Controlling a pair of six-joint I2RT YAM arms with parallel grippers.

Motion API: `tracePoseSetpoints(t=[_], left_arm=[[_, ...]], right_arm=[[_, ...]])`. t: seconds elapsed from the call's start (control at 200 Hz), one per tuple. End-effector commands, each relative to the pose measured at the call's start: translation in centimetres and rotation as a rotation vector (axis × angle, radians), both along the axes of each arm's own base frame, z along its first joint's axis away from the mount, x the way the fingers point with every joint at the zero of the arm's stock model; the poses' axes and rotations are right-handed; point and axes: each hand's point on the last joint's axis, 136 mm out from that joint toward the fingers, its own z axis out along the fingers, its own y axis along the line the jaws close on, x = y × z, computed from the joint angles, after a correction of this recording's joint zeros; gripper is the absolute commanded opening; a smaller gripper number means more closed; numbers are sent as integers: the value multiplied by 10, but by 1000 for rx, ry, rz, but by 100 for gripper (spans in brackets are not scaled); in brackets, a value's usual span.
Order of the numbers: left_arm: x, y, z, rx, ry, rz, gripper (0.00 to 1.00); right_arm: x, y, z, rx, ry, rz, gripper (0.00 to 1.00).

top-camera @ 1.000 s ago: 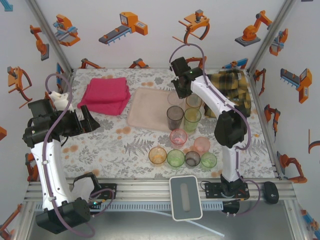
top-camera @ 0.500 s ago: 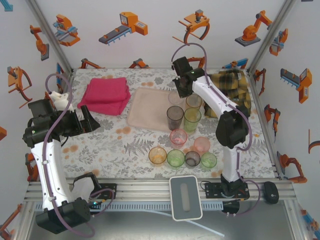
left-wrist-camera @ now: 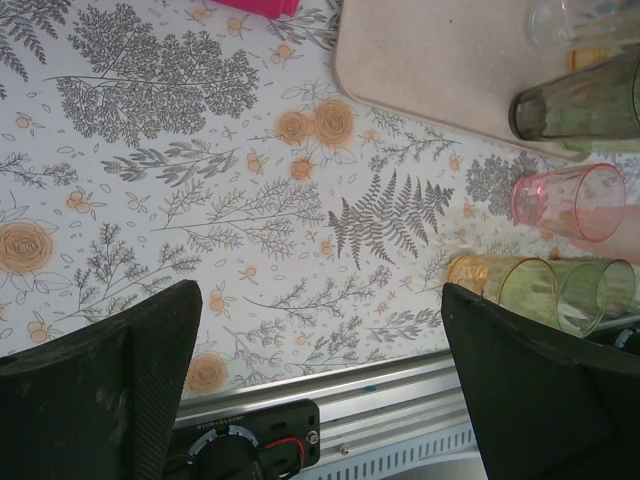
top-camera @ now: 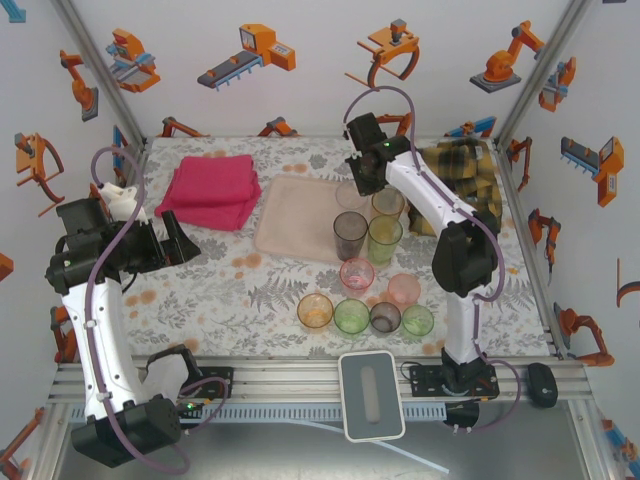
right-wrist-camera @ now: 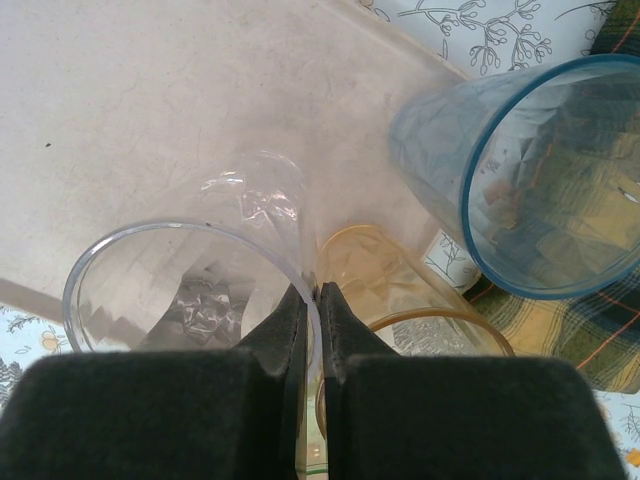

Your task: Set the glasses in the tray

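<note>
The pale pink tray (top-camera: 295,215) lies mid-table. My right gripper (top-camera: 362,186) (right-wrist-camera: 313,292) is shut on the rim of a clear glass (right-wrist-camera: 180,290) (top-camera: 350,196), which stands upright at the tray's right edge. An amber glass (right-wrist-camera: 400,290) and a blue glass (right-wrist-camera: 530,180) stand right beside it. A smoky grey glass (top-camera: 350,235) and a green glass (top-camera: 384,238) stand just nearer. Several more glasses cluster near the front, among them a pink one (top-camera: 357,273) and an orange one (top-camera: 315,311). My left gripper (top-camera: 175,236) (left-wrist-camera: 320,300) hangs open over the left of the table, holding nothing.
A folded magenta towel (top-camera: 213,190) lies left of the tray. A yellow-black plaid shirt (top-camera: 465,170) is bunched at the back right. A white device (top-camera: 370,393) sits on the front rail between the arm bases.
The right arm has shifted very slightly at the clear glass. The glasses and the left arm have stayed in place.
</note>
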Motion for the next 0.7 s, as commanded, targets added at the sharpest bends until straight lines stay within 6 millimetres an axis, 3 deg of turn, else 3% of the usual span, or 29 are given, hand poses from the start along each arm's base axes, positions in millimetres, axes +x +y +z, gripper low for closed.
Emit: tracePoseSetpoints(t=[0.0,0.541,0.696], left_arm=[[1,-1,4,-19,-11,-1,97],[-2,-2,3,-14,-15,-1,97],[-2,-2,4,-12,-19,-1,97]], right_arm=[[4,1,9,34,-21,-16,8],[9,1,-7,20,9,-20,14],[9,-1,-9,13,14,-22,20]])
